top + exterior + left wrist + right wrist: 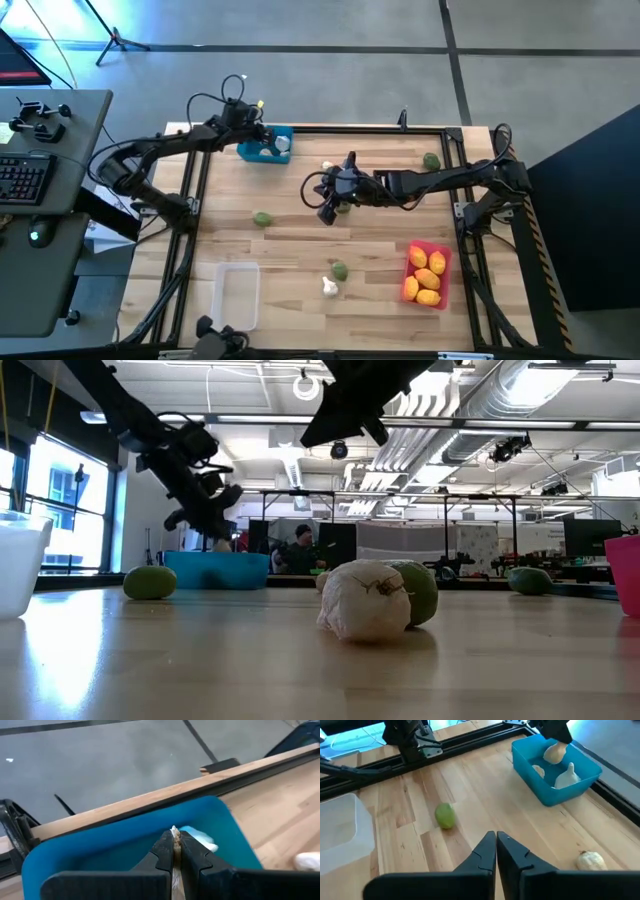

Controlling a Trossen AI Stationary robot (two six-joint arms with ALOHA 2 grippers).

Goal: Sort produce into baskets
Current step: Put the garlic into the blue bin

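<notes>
My left gripper (262, 134) is over the blue bin (266, 146) at the table's far left, shut on a whitish garlic bulb (554, 752). Two more bulbs (567, 776) lie in the bin. My right gripper (496, 845) is shut and empty above the table's middle (328, 207), with a green fruit (344, 207) beside it. The red bin (428, 273) at the near right holds several yellow fruits. The clear bin (237, 295) is at the near left. Loose green fruits (262, 218) (340, 270) (431, 160) and garlic bulbs (328, 168) (330, 288) lie on the table. My left gripper pinches the garlic bulb's thin top end (174, 835) between its two fingers. The fingers come from above, pointing down into the blue bin. The bulb hangs below the fingertips, clear of the bin's floor and the two bulbs in it.
The table has a dark raised frame (350, 128) around its edge. In the low view a garlic bulb (365, 600) and a green fruit (418, 590) lie close to the camera. A desk with a keyboard (25, 180) stands left of the table.
</notes>
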